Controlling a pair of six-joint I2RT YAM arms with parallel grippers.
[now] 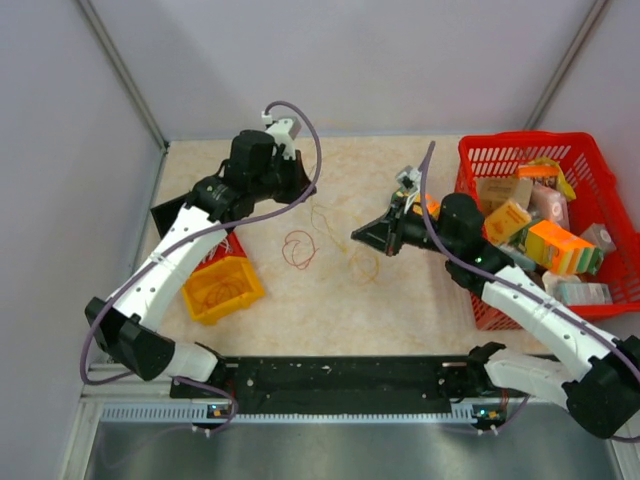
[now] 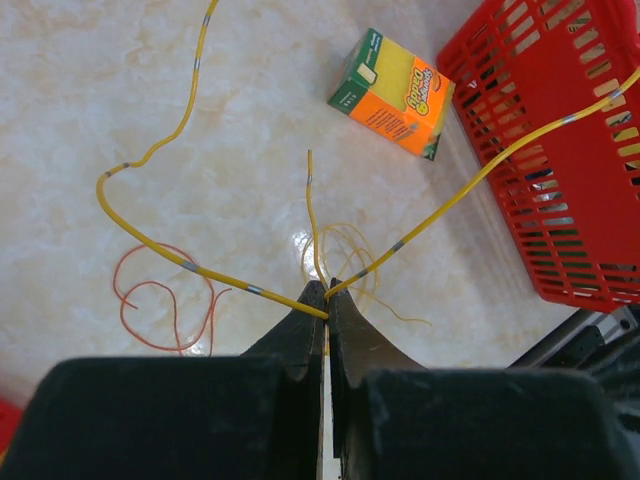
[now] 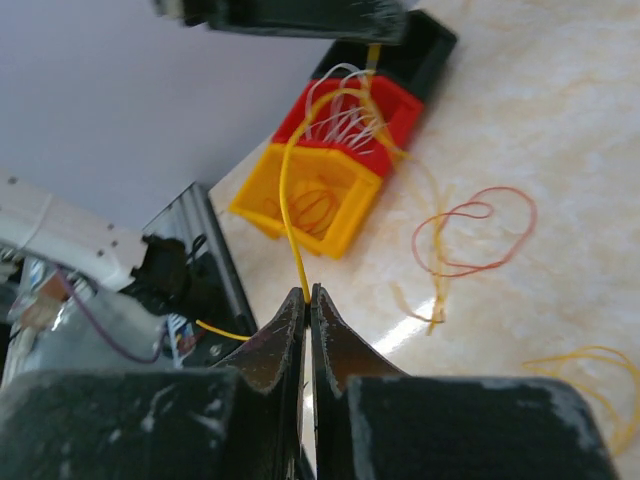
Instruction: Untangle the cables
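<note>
A yellow cable (image 2: 188, 266) with grey marks is pinched in my shut left gripper (image 2: 327, 300). One side bends out in a wide loop to the left; the other runs up to the right. The same yellow cable (image 3: 285, 200) arcs upward from my right gripper (image 3: 307, 293), which is shut on it. A red cable (image 1: 298, 248) lies in loose loops on the table between the arms, also seen as the red cable (image 2: 165, 310). Thin yellow loops (image 2: 340, 255) lie below the left gripper (image 1: 305, 185). The right gripper (image 1: 358, 236) hovers close to the right of them.
A yellow bin (image 1: 222, 288) holding coiled wire, a red bin (image 3: 350, 125) with white wires and a black bin (image 3: 420, 50) stand at the left. A red basket (image 1: 590, 165) of packages fills the right side. A green-orange sponge box (image 2: 392, 92) lies beside it.
</note>
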